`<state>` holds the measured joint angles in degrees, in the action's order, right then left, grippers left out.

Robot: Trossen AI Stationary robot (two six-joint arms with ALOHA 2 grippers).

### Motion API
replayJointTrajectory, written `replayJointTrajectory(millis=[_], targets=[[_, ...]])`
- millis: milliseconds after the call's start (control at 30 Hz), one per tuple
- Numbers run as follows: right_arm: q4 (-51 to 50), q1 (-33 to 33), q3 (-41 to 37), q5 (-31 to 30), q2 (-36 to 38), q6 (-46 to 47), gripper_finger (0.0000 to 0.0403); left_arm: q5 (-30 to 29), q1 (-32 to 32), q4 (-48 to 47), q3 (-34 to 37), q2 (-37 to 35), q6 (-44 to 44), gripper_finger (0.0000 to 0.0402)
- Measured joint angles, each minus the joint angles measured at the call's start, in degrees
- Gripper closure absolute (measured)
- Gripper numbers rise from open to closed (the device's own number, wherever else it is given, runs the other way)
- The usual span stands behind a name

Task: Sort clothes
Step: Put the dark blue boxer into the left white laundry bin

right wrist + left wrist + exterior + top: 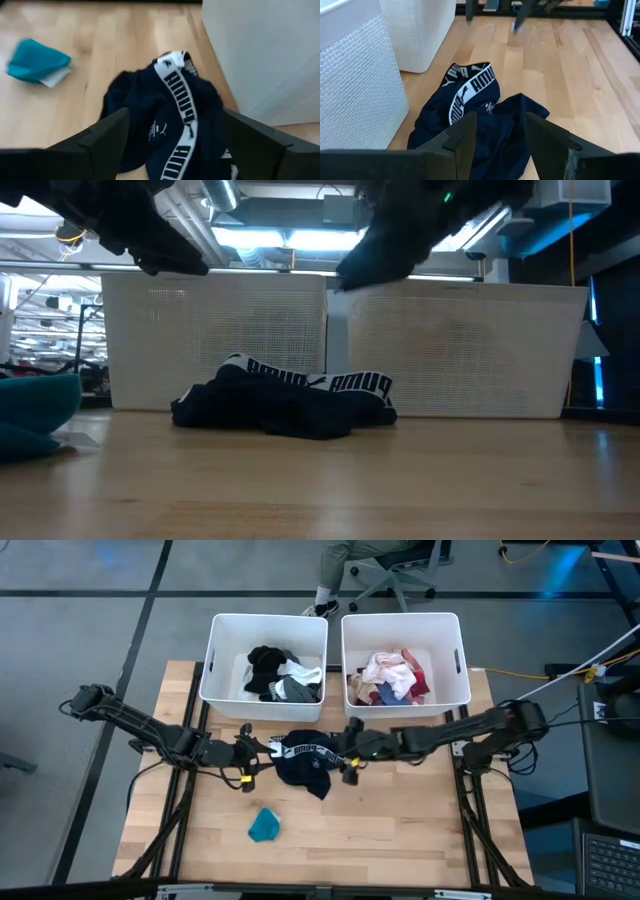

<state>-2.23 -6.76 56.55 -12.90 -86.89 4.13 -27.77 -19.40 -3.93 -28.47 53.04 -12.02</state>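
from above i log one navy garment (pixel 303 762) with a white lettered waistband, crumpled on the wooden table (pixel 400 830) just in front of the gap between the two white bins; it lies between my two grippers. the left gripper (pixel 262 748) sits at its left edge, fingers apart, and the right gripper (pixel 347 758) sits at its right edge, fingers also spread; i cannot tell from here whether either touches the cloth. a teal item (pixel 264 826) lies alone nearer the front edge, well apart. the left bin (pixel 222 640) holds black, grey and white clothes; the right bin (pixel 452 640) holds white, pink and red ones. beyond the table a seated person's leg and shoe (pixel 322 606) show by an office chair. at table height the navy garment (pixel 285 402) is a low heap flat on the wood, band on top, the bin walls (pixel 215 340) close behind it, both arms dark and overhead. the teal item (pixel 35 415) shows at the picture's left edge. in the left wrist view my own fingers (pixel 465 137) stand apart over the near folds of the navy garment (pixel 470 107), nothing clamped between them, a bin wall (pixel 360 90) beside. in the right wrist view the wide fingers (pixel 107 135) flank the navy garment (pixel 165 112), band running toward the camera, teal item (pixel 37 61) farther off.
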Motion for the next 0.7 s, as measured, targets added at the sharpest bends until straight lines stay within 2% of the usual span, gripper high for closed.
replayJointTrajectory(millis=[200, 400, 600, 700], targets=[[7.15, 0.0, 0.18, -1.79, -9.5, -0.13, 0.0096, 0.0, 0.02, -0.1, 0.0, 0.0, 0.17, 0.0245], [10.17, 0.43, 0.22, -8.42, -16.07, -0.14, 0.0096, -0.05, 0.01, 0.4, -0.01, 0.42, 0.01, 0.0245], [10.09, 2.66, 0.22, -8.56, -21.19, 2.03, 0.0096, -0.09, 0.0, 0.48, 0.0, 2.61, -0.1, 0.0245], [10.15, 3.89, 0.22, -5.85, -22.87, 3.05, 0.0102, -0.11, 0.04, 0.58, 0.0, 4.19, -0.03, 0.0245]])
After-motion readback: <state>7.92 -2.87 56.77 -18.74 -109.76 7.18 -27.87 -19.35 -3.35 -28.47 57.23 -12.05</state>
